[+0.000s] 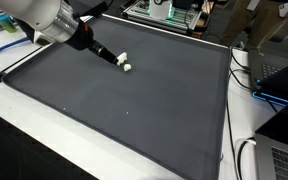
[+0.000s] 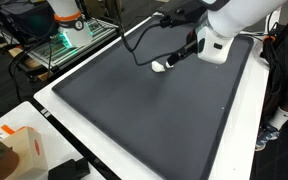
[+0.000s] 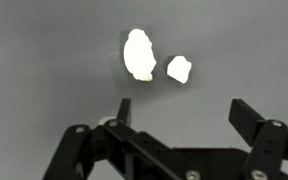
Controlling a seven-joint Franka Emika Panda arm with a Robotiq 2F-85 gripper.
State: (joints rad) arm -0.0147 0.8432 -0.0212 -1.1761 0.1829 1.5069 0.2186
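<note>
The claw (image 3: 184, 108) stands wide open and holds nothing: in the wrist view its two black fingers (image 3: 124, 108) are spread far apart with only bare mat (image 3: 44, 60) between them. Just beyond the fingertips lie two bright white pieces. The larger white lump (image 3: 138, 54) is roughly oval and lies nearer the finger on the left of that view. The smaller white lump (image 3: 178, 69) sits just beside it, apart by a thin gap, and falls roughly ahead of the middle of the opening. Both are washed out by the light, so what they are made of cannot be told. Neither touches the claw.

In both exterior views the claw (image 1: 112, 58) (image 2: 176, 57) reaches down at a slant from the white arm, low over the dark grey mat, with the white pieces showing as small specks on the mat right off its tip. They lie towards the far edge of the mat, well away from its middle.

The mat covers most of a white counter (image 1: 19, 135), whose rim shows around it. In an exterior view black cables (image 1: 242, 70) run along the counter's edge and a laptop (image 1: 284, 160) stands at the corner. In an exterior view a cardboard box (image 2: 24, 150) sits off the mat's near corner.
</note>
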